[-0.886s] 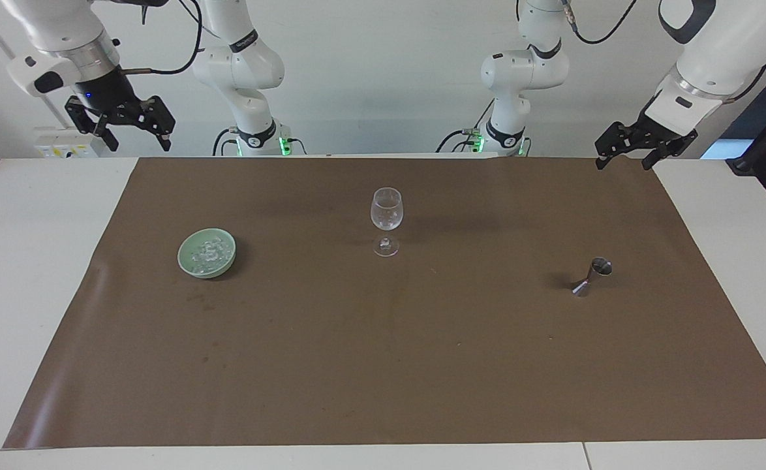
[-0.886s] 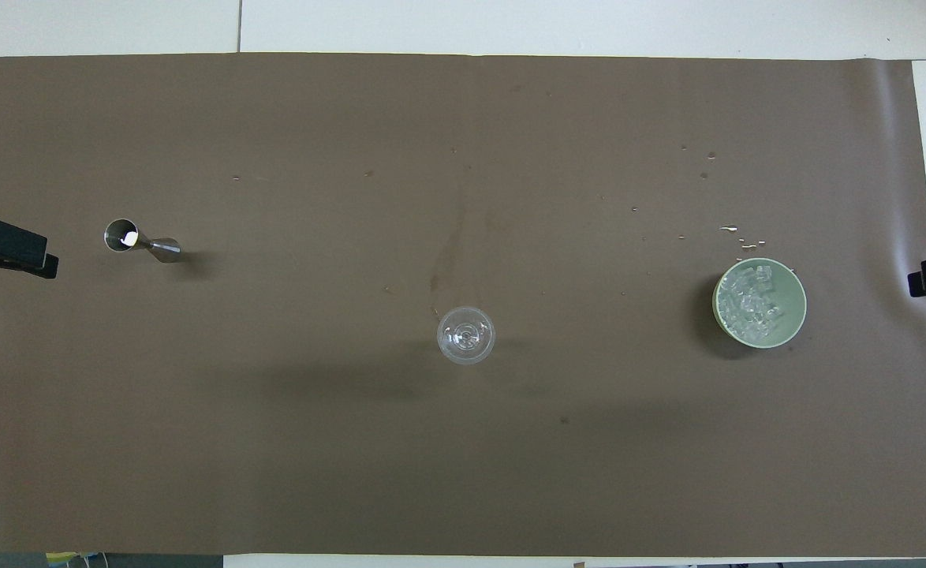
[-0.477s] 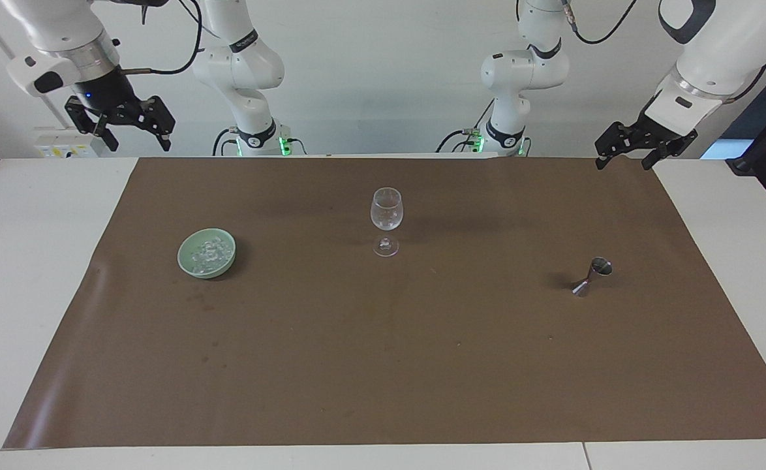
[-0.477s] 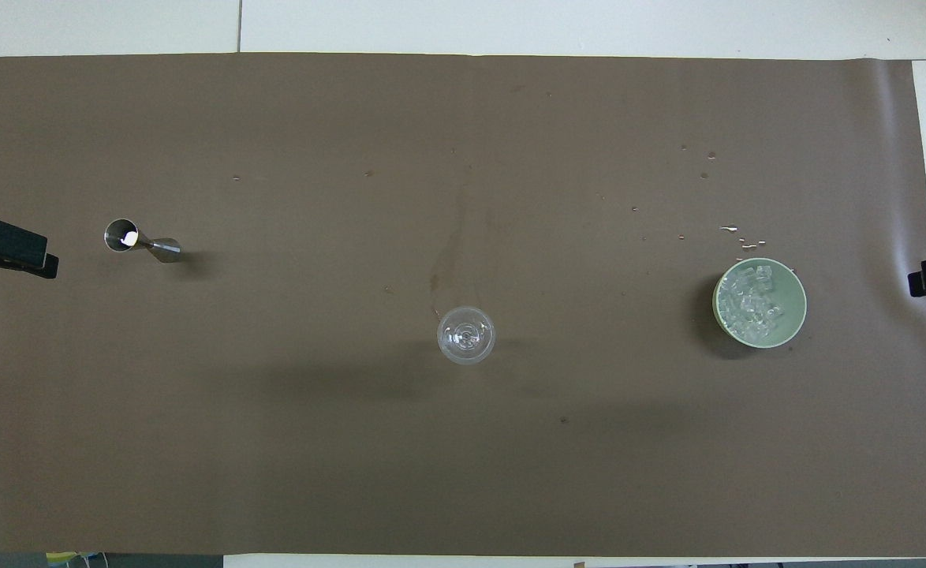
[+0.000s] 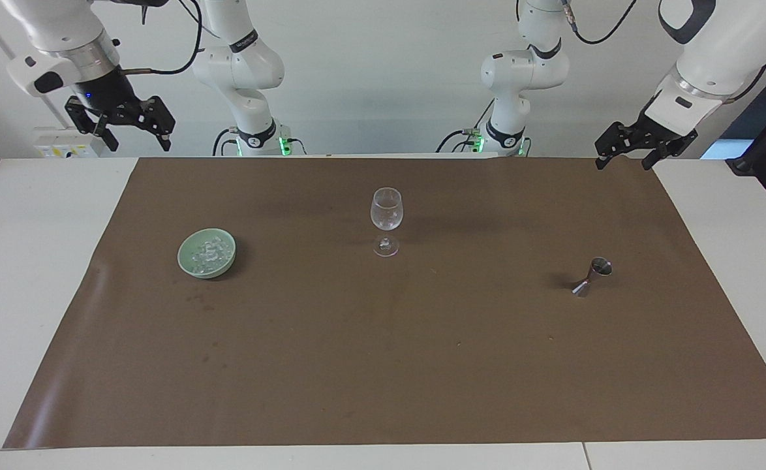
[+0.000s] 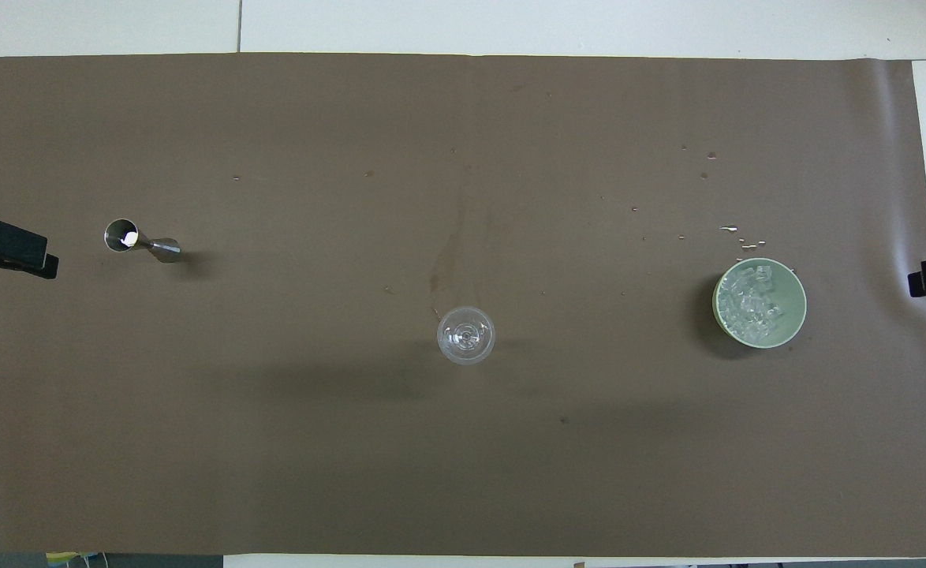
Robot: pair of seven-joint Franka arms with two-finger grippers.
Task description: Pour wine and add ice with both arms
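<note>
Nothing is seen to have moved since the earlier frames; both arms are held as before and every object is found in its former place. The right gripper [image 5: 121, 127] is kept raised over the middle of the table's edge at the right arm's end, with its fingers spread and nothing held. The left gripper [image 5: 626, 151] is raised over the middle of the brown mat's [image 5: 383, 365] edge at the left arm's end, likewise spread and holding nothing. Both arms are waiting. Next, a clear wine glass [image 5: 386, 210] is stood upright midway along the mat, closer to its robot-side edge. Slightly farther from the robots, toward the right arm's end, a pale green bowl [image 5: 189, 264] is set on the mat, and the ice [image 5: 208, 254] is piled inside it. A metal jigger [image 5: 592, 275] is stood farther still, toward the left arm's end. Small droplets [image 6: 735, 233] are scattered on the mat just past the bowl.
</note>
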